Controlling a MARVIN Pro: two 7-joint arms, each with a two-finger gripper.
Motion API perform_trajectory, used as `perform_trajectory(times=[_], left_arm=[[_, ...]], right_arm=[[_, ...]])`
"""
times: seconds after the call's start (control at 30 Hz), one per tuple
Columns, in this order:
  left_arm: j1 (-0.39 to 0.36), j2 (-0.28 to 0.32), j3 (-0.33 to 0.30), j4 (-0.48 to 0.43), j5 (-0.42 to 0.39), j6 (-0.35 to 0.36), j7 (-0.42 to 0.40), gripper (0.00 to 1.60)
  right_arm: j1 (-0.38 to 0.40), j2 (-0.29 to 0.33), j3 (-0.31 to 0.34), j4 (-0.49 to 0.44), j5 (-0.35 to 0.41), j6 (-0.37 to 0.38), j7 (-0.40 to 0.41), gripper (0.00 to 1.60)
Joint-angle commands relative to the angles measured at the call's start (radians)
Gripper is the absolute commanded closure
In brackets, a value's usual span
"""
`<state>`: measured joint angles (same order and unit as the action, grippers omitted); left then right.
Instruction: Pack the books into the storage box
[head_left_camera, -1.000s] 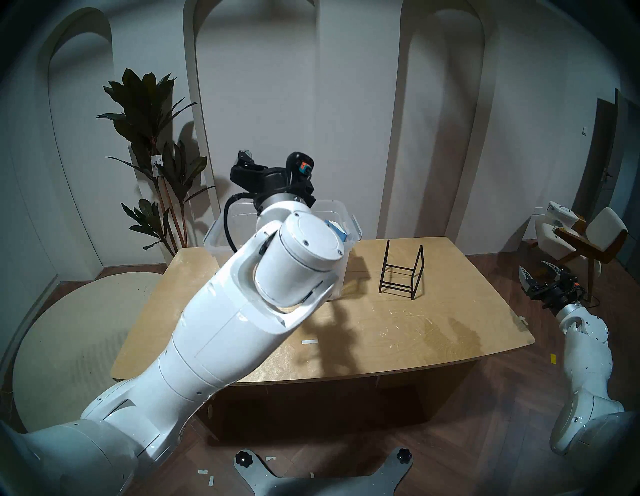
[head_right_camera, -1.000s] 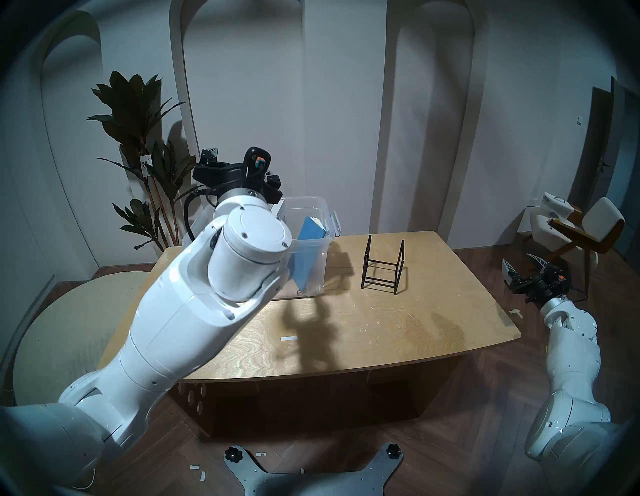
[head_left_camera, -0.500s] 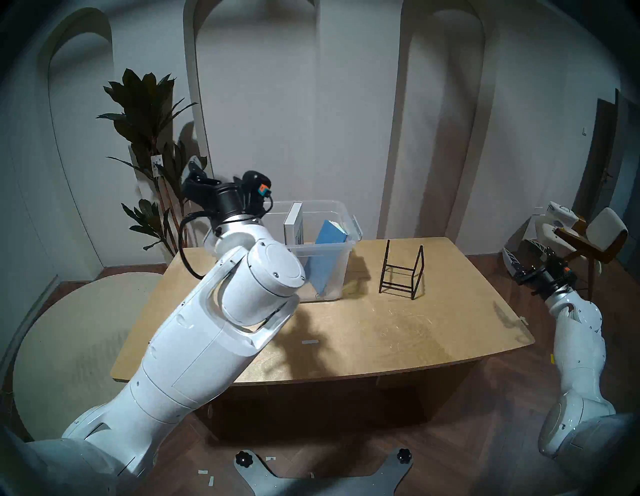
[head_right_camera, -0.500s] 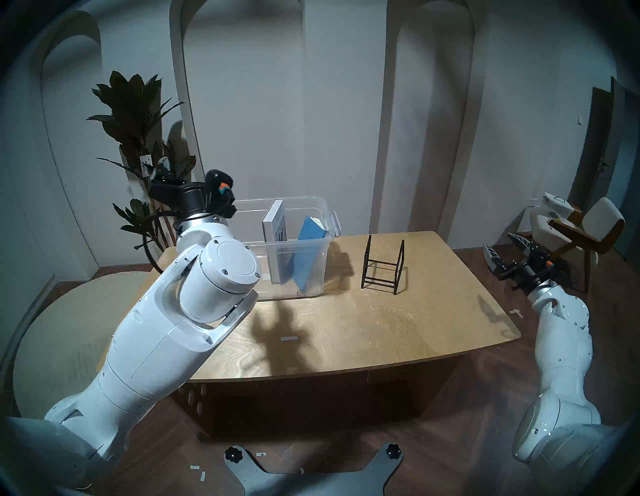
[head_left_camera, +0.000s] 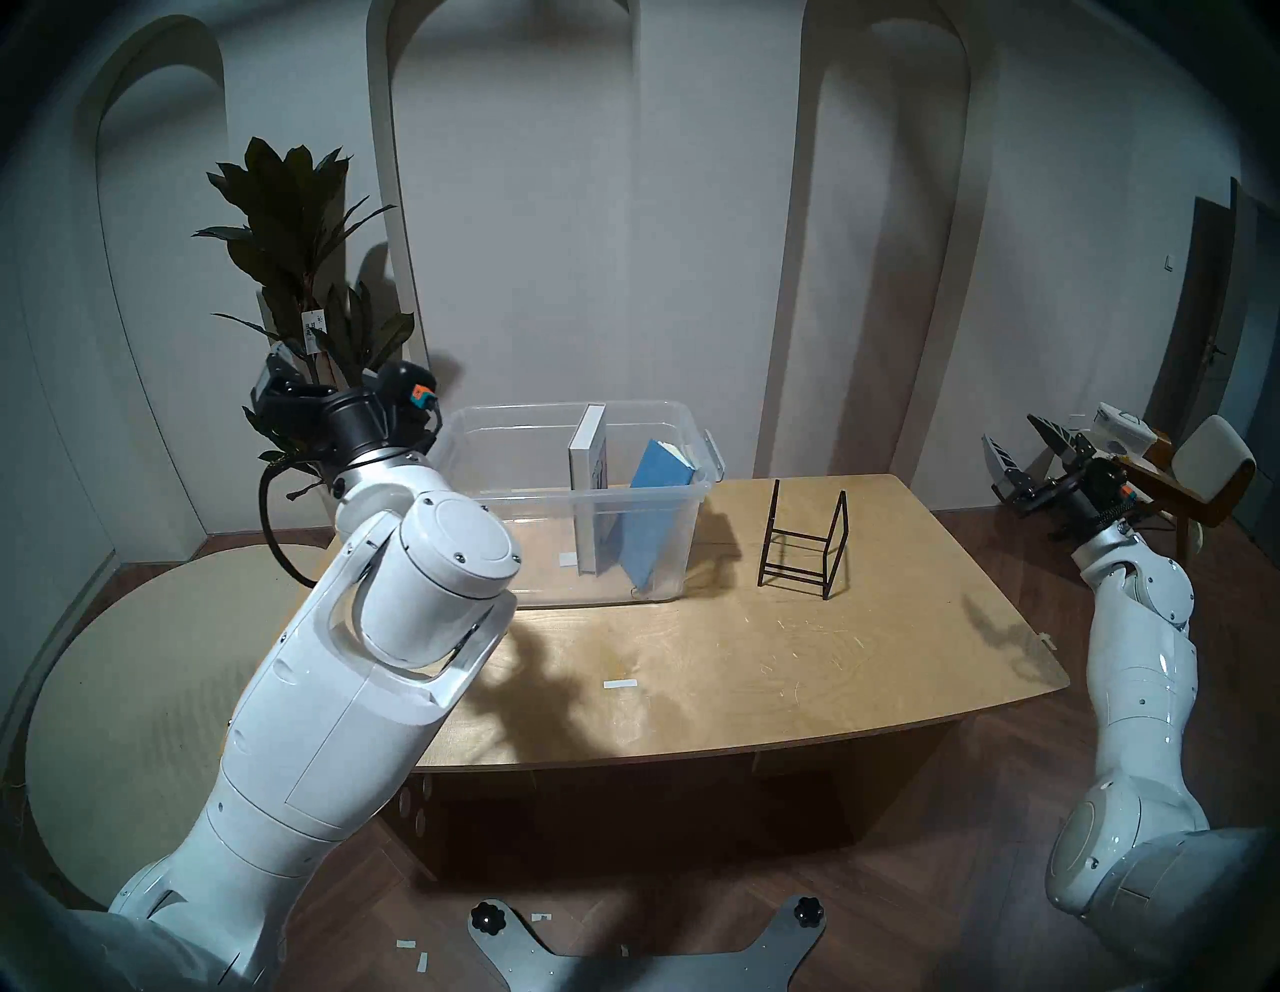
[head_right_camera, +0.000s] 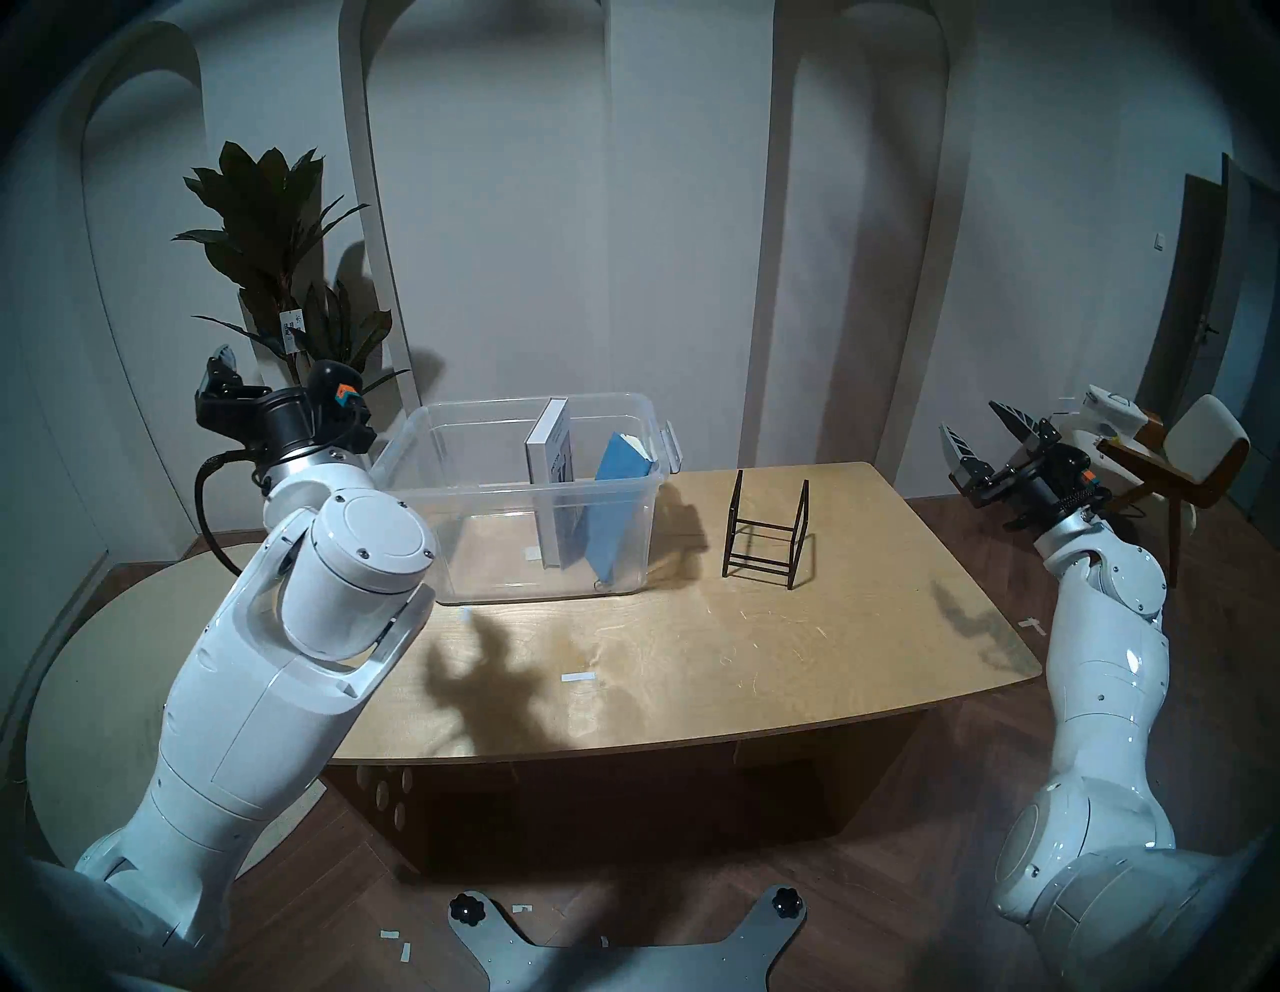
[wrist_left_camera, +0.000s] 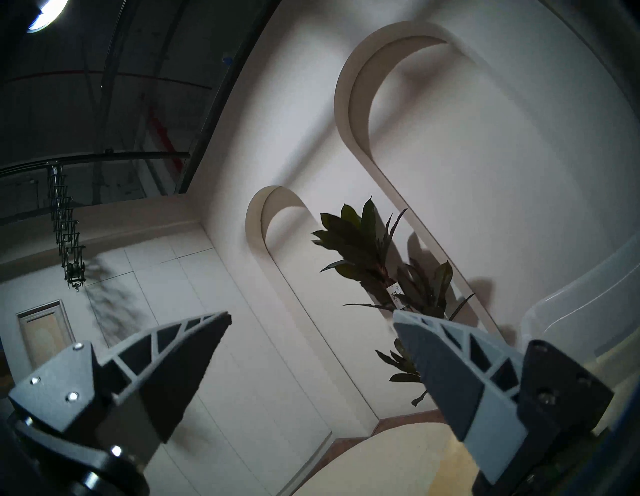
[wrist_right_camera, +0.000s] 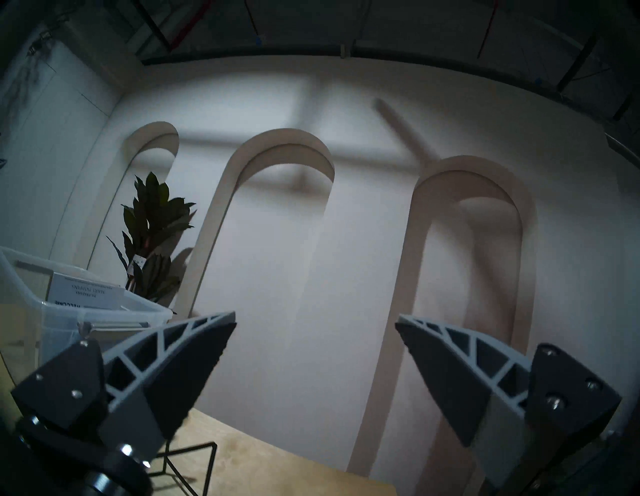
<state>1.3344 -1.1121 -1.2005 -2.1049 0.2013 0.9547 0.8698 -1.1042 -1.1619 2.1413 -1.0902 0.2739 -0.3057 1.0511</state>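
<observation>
The left arm has been swung outward and the right arm raised inward, each tool (left tool (wrist_left_camera: 311, 317), right tool (wrist_right_camera: 316, 318)) spread apart and empty, books left in the storage box (head_left_camera: 485, 495).

The wooden table (head_left_camera: 796, 651) is seen from above by both head views, nearly alike, facing the arched wall (head_right_camera: 623, 208). The left wrist view is tilted upward, toward the potted plant (wrist_left_camera: 374, 256) and ceiling. The right wrist view is aimed leftward at the same plant, with the clear storage box (wrist_right_camera: 86, 311) near its left edge.
</observation>
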Motion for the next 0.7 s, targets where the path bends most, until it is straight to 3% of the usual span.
perform_trajectory(times=[0.0,0.37,0.67], left_arm=[[0.044,-0.053,-0.059,-0.021,-0.009,-0.038,0.056,0.00],[0.038,-0.102,-0.111,0.046,-0.068,-0.137,0.057,0.00],[0.024,-0.132,-0.137,0.098,-0.102,-0.212,0.088,0.00]], right_arm=[[0.018,-0.063,-0.035,-0.117,-0.014,0.083,-0.063,0.00],[-0.006,-0.123,-0.077,-0.268,-0.099,0.251,-0.234,0.00],[-0.036,-0.143,-0.093,-0.361,-0.154,0.395,-0.314,0.00]])
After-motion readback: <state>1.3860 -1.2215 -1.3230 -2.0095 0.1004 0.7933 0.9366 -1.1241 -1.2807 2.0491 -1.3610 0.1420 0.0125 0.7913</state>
